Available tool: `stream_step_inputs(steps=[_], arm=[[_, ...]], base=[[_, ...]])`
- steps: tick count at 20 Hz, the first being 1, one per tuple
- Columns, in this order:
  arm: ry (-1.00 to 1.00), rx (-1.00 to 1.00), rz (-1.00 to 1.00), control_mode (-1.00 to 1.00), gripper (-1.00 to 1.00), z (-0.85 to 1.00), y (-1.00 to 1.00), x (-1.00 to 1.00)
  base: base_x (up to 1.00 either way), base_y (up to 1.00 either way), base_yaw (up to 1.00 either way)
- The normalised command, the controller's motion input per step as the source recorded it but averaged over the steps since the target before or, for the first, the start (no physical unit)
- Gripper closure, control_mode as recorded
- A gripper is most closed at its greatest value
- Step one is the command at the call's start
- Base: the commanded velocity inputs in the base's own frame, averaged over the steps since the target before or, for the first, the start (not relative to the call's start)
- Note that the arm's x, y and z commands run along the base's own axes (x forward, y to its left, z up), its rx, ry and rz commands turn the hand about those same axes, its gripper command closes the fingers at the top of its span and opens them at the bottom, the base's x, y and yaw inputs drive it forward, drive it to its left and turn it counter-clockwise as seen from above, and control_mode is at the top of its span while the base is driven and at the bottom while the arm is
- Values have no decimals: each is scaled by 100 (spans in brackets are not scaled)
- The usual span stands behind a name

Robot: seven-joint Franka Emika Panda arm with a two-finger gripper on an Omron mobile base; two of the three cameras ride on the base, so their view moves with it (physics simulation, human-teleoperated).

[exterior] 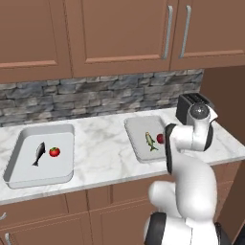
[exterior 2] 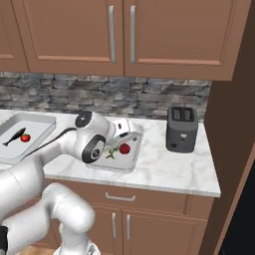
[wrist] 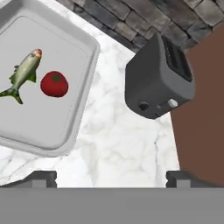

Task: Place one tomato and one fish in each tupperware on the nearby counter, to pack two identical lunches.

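- Marble counter, left base view: far left of the gripper, a tray holds the grey fish beside a tomato. The arm hides the hand.
- Right base view: second tray, green fish and tomato lie just under the hand.
- Hand view: gripper wide open, empty, over bare marble between tray rim and toaster. Both lunches look packed; I'd lift straight up, clear of both.

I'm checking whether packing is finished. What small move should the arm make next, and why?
Probably just lift the open, empty hand clear and stop. The left tray already has a grey fish beside a tomato, and the right tray has a green fish beside a tomato.
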Motion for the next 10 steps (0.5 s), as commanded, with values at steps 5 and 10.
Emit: stream_step_inputs(steps=[5,10], arm=[[5,0,0,-100,-100,-10,24,-100],[-19,-1,3,-100,-100,-51,62,-87]], base=[[0,0,0],[0,0,0]])
